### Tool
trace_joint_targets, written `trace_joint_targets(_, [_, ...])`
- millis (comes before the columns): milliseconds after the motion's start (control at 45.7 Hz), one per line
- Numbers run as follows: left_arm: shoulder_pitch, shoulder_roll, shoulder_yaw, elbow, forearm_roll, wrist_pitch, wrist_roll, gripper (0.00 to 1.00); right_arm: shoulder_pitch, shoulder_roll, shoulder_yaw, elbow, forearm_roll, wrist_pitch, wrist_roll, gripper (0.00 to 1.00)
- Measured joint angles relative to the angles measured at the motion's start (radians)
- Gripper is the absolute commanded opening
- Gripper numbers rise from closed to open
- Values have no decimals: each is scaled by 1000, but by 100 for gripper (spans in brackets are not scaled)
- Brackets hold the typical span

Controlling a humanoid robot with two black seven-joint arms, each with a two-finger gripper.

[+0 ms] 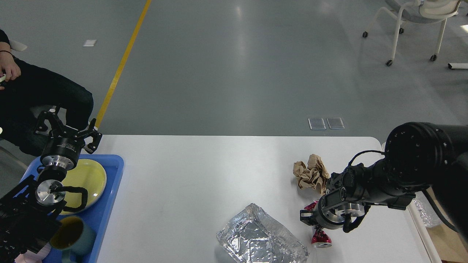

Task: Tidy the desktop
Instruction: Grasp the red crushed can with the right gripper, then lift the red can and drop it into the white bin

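Head view: the desktop [190, 182] spreads white across the near half of the scene. On its right part lie three pieces of litter: a crumpled brown paper wad [310, 172] farther back, a silver foil bag [261, 237] at the near edge, and a crushed red can [319, 233] just right of the foil.

The right gripper [308, 216] reaches in from the right and sits low over the red can, covering its upper part. It is seen dark and end-on, so I cannot tell whether its fingers are clenched on the can or only beside it.

At the far left a blue tray [113, 175] holds a yellow plate [87, 177] and, nearer, a teal mug [75, 233]. The left gripper [67, 128] hangs above the far end of the tray with its fingers spread wide and nothing between them.

The step in hand looks like picking up the can. To do it well, the fingers should straddle the dented middle of the can, not its rim, and stay firmly closed, since crushed metal can slip or rotate. A straight lift is wise: the paper wad is just beyond and the foil bag near on the left, and a sideways drag could push either about.
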Motion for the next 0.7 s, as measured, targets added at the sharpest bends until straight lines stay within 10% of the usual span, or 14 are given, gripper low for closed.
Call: trace_joint_targets(701, [0,0,0,0,-1,0,0,97,813,-463,71,267,3,254,10,0])
